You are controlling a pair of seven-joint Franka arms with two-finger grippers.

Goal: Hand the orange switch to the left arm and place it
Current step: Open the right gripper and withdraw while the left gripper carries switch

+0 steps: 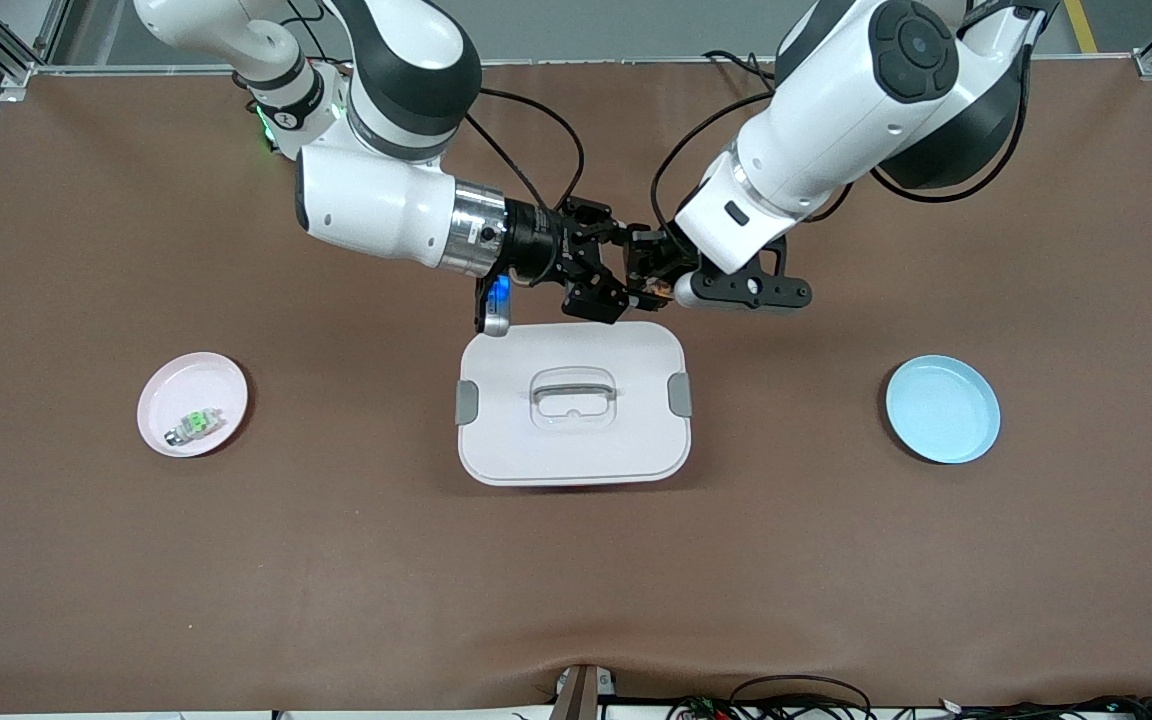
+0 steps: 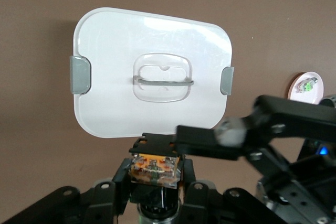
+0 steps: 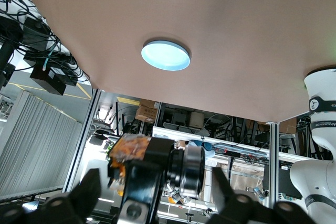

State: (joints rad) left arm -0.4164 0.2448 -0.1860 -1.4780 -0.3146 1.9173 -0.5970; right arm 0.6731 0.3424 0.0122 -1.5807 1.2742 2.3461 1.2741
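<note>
The orange switch (image 1: 649, 289) is gripped between the fingers of my left gripper (image 1: 648, 280), up in the air over the table by the rim of the white box (image 1: 572, 440). In the left wrist view the switch (image 2: 156, 167) sits in the shut left gripper (image 2: 156, 176), with the box (image 2: 105, 93) below it. My right gripper (image 1: 598, 275) faces the left one, close to the switch. In the right wrist view the right gripper (image 3: 156, 198) is open wide, its fingers (image 3: 86, 192) apart on either side of the switch (image 3: 128, 148), not touching it.
A pink plate (image 1: 166, 385) at the right arm's end holds a tiny green-and-silver component (image 1: 194, 425). An empty blue plate (image 1: 942, 409) lies at the left arm's end; it also shows in the right wrist view (image 3: 165, 55). The box stands mid-table between them.
</note>
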